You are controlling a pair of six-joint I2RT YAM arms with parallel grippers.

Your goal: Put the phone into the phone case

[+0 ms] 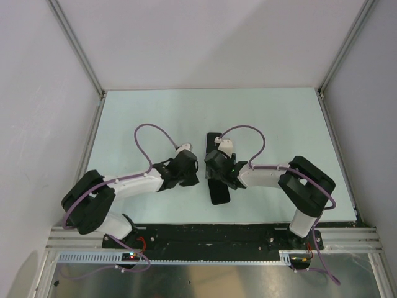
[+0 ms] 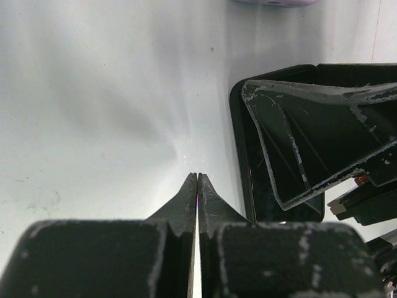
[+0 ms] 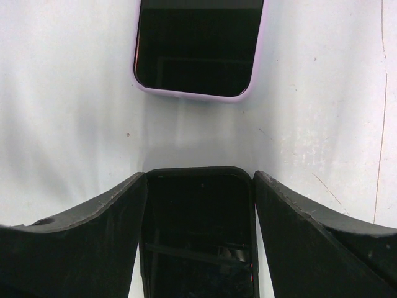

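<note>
A black phone case [image 3: 197,242] with a raised rim lies flat on the table; its dark glossy inside reflects, and I cannot tell if a phone sits in it. It also shows in the top view [image 1: 219,194] and the left wrist view [image 2: 248,155]. A lilac-rimmed phone [image 3: 198,46], dark screen up, lies just beyond it, and shows in the top view [image 1: 213,137]. My right gripper [image 3: 200,174] is open, its fingers [image 3: 93,230] close along both long sides of the black case's far end. My left gripper [image 2: 197,176] is shut and empty, low over bare table left of the case.
The pale green table [image 1: 273,124] is walled by white panels at the back and on both sides. A black rail [image 1: 211,233] runs along the near edge. Purple cables [image 1: 152,133] loop above both wrists. The two grippers sit close together in the top view.
</note>
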